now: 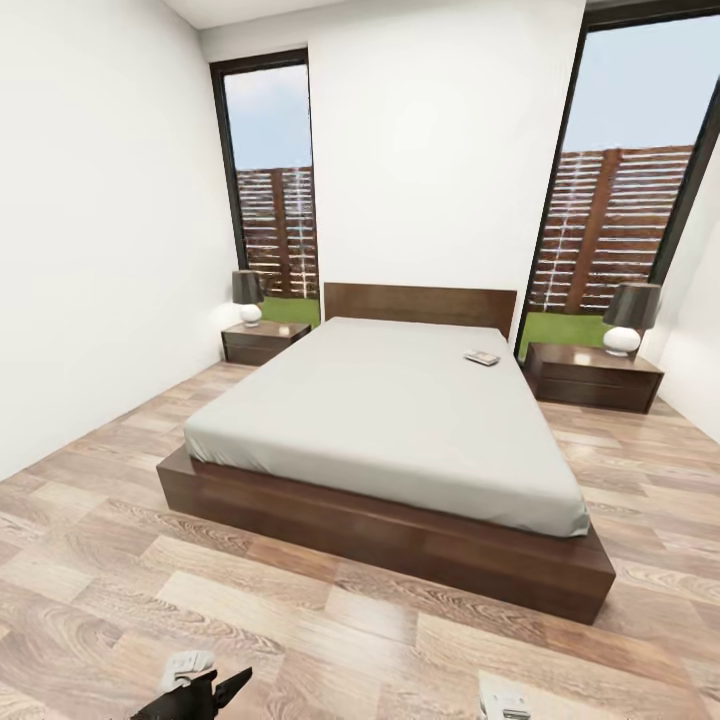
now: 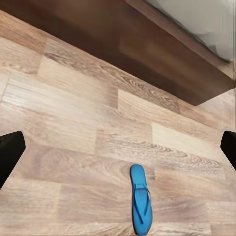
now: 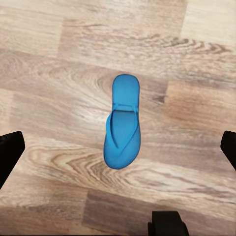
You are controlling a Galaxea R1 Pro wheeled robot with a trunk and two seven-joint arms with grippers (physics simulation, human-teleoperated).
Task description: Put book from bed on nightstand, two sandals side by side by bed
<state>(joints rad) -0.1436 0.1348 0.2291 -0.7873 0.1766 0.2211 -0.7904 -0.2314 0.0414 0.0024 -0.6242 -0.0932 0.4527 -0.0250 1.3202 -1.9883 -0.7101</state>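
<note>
A sandal [image 3: 123, 123] lies flat right under the spread right gripper [image 3: 118, 147], lengthwise between its fingers.

Bed [image 1: 400, 420] carries book [image 1: 482, 357] near headboard; wood-plank floor [image 3: 59, 59] carries blue sandal [image 3: 122, 121].

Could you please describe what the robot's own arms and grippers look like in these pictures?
Little of them shows. In the head view, the left gripper has black, tapering fingers beside a white-grey block; the right gripper is out of view. In both wrist views the fingers are plain matte black, blunt-ended. No cables or markings are visible.
</note>
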